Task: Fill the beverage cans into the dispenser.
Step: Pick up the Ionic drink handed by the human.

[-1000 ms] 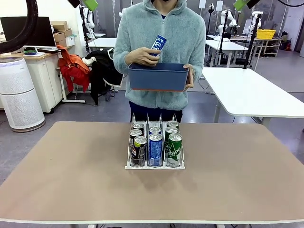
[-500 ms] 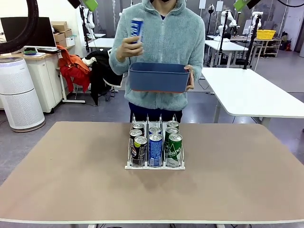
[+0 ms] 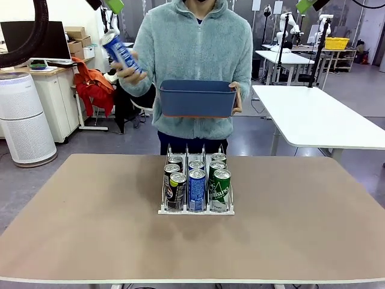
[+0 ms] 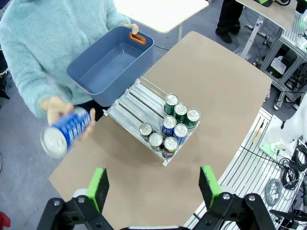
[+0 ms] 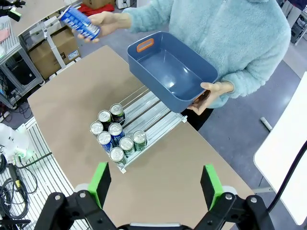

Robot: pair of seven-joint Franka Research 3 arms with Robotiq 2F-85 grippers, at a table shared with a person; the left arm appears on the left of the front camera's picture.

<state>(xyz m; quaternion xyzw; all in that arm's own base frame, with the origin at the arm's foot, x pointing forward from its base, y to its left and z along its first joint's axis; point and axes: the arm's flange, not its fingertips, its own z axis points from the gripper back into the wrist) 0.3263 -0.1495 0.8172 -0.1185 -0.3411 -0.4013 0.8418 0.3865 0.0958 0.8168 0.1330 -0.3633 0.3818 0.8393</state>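
Looking across the table (image 3: 90,229): dispenser (image 3: 195,211) dead centre, eight tins loaded at the near end, three deep in the outer lanes, two in the middle. Left lane, black-and-green cans (image 3: 176,191); middle lane, blue cans (image 3: 197,189); right lane, green cans (image 3: 221,189). All upright, silver tops showing, front row right against the lip of the white base. Far stretch of each lane open, wire and clear dividers plain to see from both wrist cameras.

Behind the table, a person in a pale fleece. Up at shoulder height, one hand (image 3: 129,70) wrapped round another blue can (image 3: 121,52), tilted, silver top aimed up and toward the picture's left. Lettering on it too blurred to read. Down at chest level, the other hand (image 3: 236,98) gripping one end of a dark blue bin (image 3: 197,99). Seems to hang about over the table's far edge, though hard to judge from these angles.

Up high over the table, left gripper (image 4: 154,188) with green pads spread wide, nothing between them. Same story at the right gripper (image 5: 155,186): jaws fully apart, holding nothing, well above the dispenser.
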